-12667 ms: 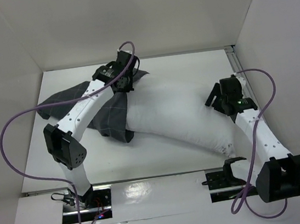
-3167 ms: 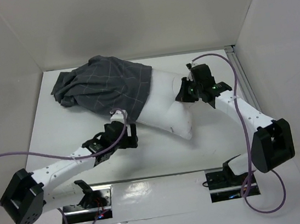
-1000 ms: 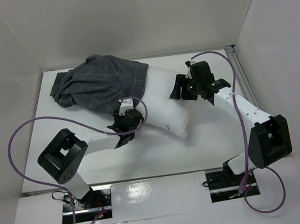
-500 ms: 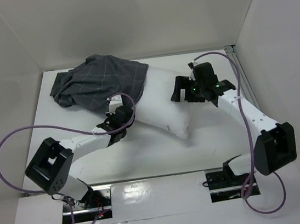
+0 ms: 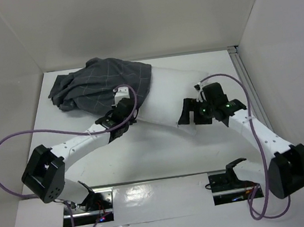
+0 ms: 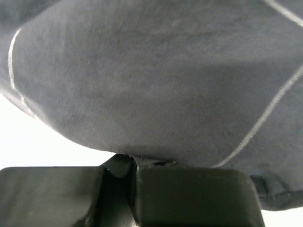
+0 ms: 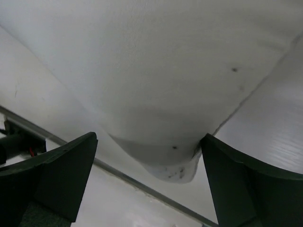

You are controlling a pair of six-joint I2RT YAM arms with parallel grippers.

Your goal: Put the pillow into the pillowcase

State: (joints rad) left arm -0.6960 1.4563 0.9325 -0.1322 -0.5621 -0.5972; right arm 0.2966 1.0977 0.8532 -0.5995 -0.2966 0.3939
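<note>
The right claw is sitting about as high as before, spread apart around the near corner of the puffy white pillow on the bench. The left claw is pinching the hem of the dark grey checked fabric pillowcase covering its left end.

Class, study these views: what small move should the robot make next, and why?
Probably close the right gripper on the pillow, whose bare corner sits between its open jaws; the left gripper is shut on the pillowcase hem.
</note>
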